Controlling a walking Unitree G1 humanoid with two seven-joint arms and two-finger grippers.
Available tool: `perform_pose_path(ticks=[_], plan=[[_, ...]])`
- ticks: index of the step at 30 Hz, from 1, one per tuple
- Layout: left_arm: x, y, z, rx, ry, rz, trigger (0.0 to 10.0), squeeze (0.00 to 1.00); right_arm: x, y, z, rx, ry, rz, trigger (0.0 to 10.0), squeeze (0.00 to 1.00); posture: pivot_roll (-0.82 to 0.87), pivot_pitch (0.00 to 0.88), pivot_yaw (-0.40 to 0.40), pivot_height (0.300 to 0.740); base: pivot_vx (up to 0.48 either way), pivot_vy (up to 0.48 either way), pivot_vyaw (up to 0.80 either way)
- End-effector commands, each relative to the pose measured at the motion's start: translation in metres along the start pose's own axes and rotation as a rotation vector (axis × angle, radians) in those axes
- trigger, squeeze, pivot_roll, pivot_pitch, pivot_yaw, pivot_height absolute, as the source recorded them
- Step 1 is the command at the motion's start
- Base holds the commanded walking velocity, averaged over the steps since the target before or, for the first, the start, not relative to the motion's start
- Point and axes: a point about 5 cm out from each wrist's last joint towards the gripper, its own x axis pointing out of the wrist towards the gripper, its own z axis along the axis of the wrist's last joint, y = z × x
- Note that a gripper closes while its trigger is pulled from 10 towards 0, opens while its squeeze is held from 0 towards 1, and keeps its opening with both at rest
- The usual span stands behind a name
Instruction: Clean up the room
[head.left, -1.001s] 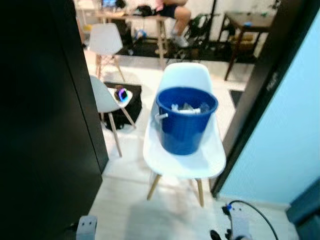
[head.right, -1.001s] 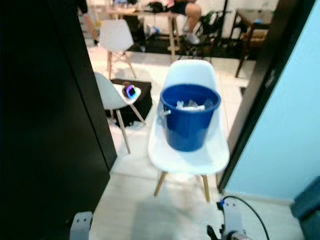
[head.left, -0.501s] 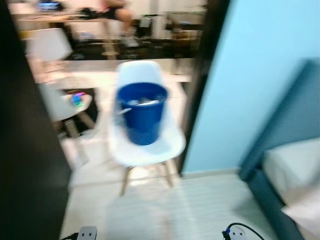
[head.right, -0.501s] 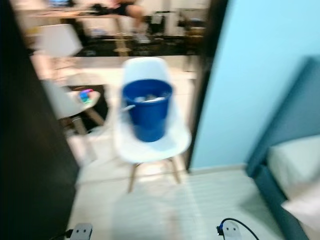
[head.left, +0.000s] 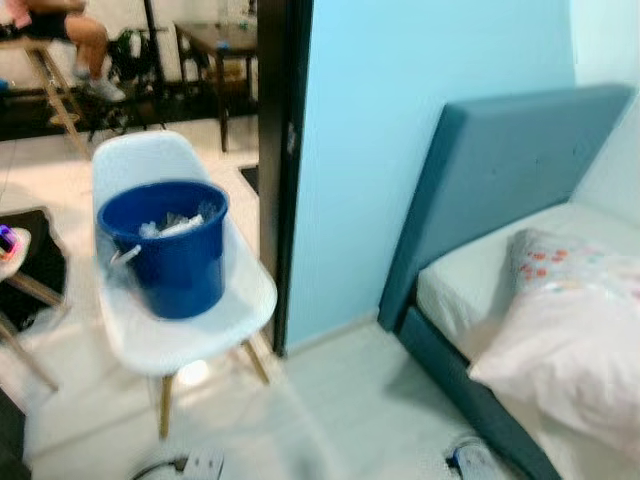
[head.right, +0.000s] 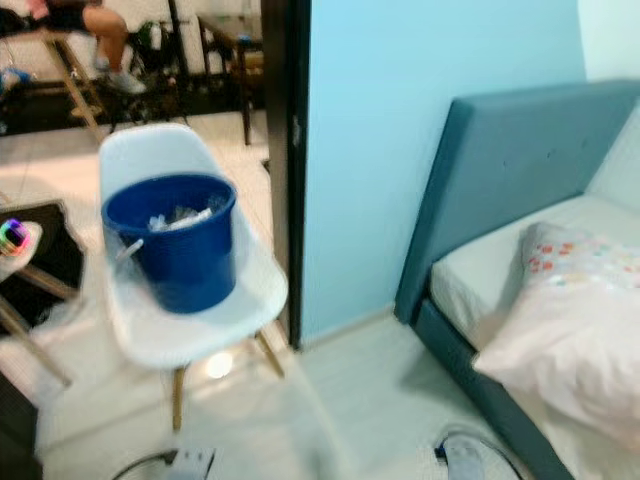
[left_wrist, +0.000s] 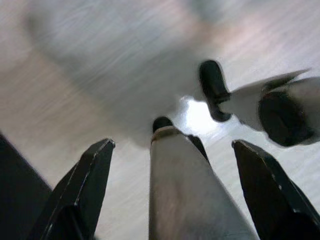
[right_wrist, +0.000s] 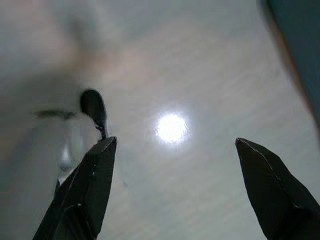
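Turning from the doorway into the bedroom, probably to scout for clutter (views soft with motion, so small litter may go unseen). Best done slowly: hold the head steady, sweep the pale floor (head.left: 340, 400) beside the bed (head.left: 480, 290) and around the pillow (head.left: 570, 340), and keep track of the blue bucket (head.left: 165, 245), seated on the white chair (head.left: 190, 310) by the dark door frame (head.left: 275, 150), apparently already holding some trash. Left gripper (left_wrist: 172, 180) hanging low over the floor, fingers (left_wrist: 82, 195) spread wide, gripping nothing. Right gripper (right_wrist: 175, 185) likewise pointed at bare floor, fingers (right_wrist: 87, 190) wide apart, empty, touching nothing.
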Motion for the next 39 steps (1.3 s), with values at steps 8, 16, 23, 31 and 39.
perform_pose_path(ticks=[8, 16, 23, 31, 39], plan=[[0.004, -0.034, 0.027, -0.014, -0.048, -0.039, 10.0, 0.0, 0.0, -0.002, 0.002, -0.026, -0.002, -0.011, 10.0, 0.0, 0.01, 0.007, -0.056, 0.737, 0.0, 0.0, -0.8], [0.002, -0.072, 0.041, -0.022, -0.06, -0.087, 10.0, 0.0, 0.0, -0.002, 0.002, -0.026, -0.001, -0.015, 10.0, 0.0, 0.01, 0.016, -0.053, 0.737, 0.0, 0.0, -0.8], [-0.006, -0.119, 0.065, -0.039, -0.094, -0.145, 10.0, 0.0, 0.0, -0.001, 0.004, -0.024, -0.008, -0.013, 10.0, 0.0, 0.01, 0.016, -0.05, 0.737, 0.0, 0.0, -0.8], [-0.001, -0.093, 0.048, -0.06, -0.09, -0.128, 10.0, 0.0, 0.001, 0.002, 0.011, -0.002, -0.032, -0.008, 10.0, 0.0, 0.01, 0.016, -0.048, 0.737, 0.0, 0.0, -0.8], [-0.001, -0.092, 0.055, -0.081, -0.129, -0.131, 10.0, 0.0, 0.001, 0.003, 0.017, -0.007, -0.064, 0.0, 10.0, 0.0, 0.01, 0.017, -0.05, 0.737, 0.129, 0.0, -0.4]])
